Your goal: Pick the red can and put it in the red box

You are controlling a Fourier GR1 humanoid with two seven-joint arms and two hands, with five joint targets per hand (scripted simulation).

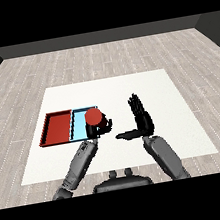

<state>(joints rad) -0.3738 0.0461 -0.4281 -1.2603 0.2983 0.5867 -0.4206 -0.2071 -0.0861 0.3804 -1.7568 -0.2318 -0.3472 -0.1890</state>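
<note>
The red can (93,117) stands upright, seen from above, over the right part of the light blue tray (79,124). My left hand (100,128) is curled round the can's lower part from the near side. The red tray (57,127) lies just left of the blue one and holds nothing. My right hand (143,119) is held to the right of the can, apart from it, with fingers straight up and the thumb pointing left.
Both trays lie side by side on the left half of the white table (149,90). Wooden floor surrounds the table.
</note>
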